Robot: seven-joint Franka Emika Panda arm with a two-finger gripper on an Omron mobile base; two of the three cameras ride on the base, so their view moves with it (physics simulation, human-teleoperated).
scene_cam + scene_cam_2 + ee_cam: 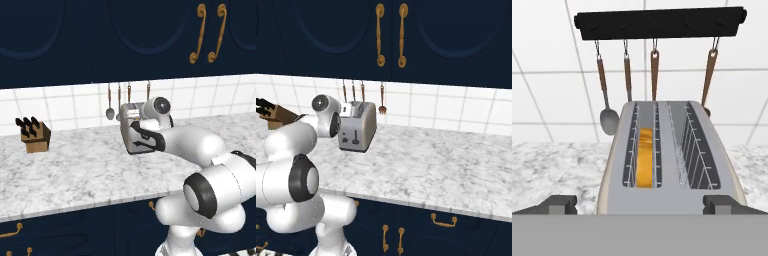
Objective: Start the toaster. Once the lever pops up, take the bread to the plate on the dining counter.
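Toaster [669, 165], bread [645, 157] in left slot, gripper [640, 204] spread above

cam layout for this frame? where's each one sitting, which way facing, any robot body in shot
Left base view: behind the arm, left side, facing the counter; arm crosses from lower right, covering part of the toaster.
Right base view: behind, right side; arm at left, lever face visible.
Hand view: on the hand, looking down into the slots at the bread; gripper open, its fingertips low in the picture.
Shared: toaster, hanging utensils, tiled wall.

Toaster [131, 131] half behind the arm — bread [645, 157] mostly sunk.
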